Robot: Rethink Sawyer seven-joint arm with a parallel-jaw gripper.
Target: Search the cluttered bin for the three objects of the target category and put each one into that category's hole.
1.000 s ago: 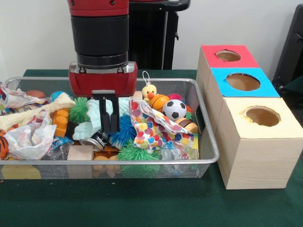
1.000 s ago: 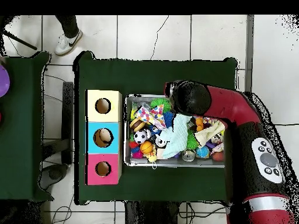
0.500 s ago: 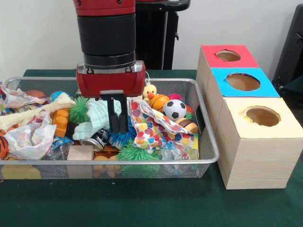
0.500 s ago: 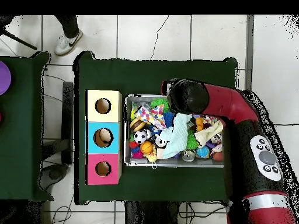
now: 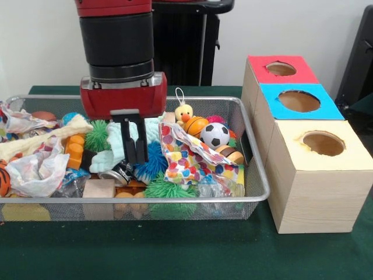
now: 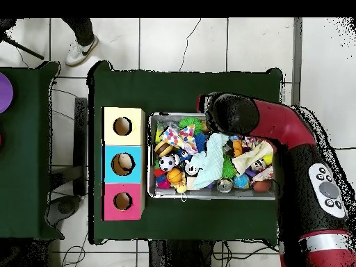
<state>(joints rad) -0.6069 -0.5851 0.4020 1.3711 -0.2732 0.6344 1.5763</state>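
1. A wire mesh bin (image 5: 256, 195) sits on the green table (image 5: 186, 251), packed with clutter; at its left end in the front view lie crumpled printed wrappers (image 5: 35, 172) and a long cream strip (image 5: 44, 140).
2. Just right of those are an orange block (image 5: 74, 149), a green spiky ball (image 5: 97, 135) and, against the near wall, a plain wooden block (image 5: 99, 189).
3. The gripper (image 5: 134, 158) hangs over the bin's middle, its two black fingers (image 5: 129, 140) close together and pointing straight down beside a pale mint cloth (image 5: 115, 146); whether they pinch anything cannot be told.
4. Their tips sit just above a small metal can (image 5: 116, 173) and next to a blue spiky ball (image 5: 152, 163) (a second green spiky ball (image 5: 169, 189) lies in front of it).
5. Further right are a dotted paper wrapper (image 5: 189, 157), a yellow duck toy (image 5: 184, 112), a small basketball (image 5: 197, 125) and a soccer ball (image 5: 215, 134).
6. Right of the bin stands a row of three wooden boxes, each with a round hole on top: yellow box (image 5: 320, 175) nearest, blue box (image 5: 298, 102) in the middle, red box (image 5: 281, 69) farthest.
7. In the overhead view the red arm (image 6: 278, 128) reaches over the bin, and an object shows inside the blue box's hole (image 6: 123, 163).
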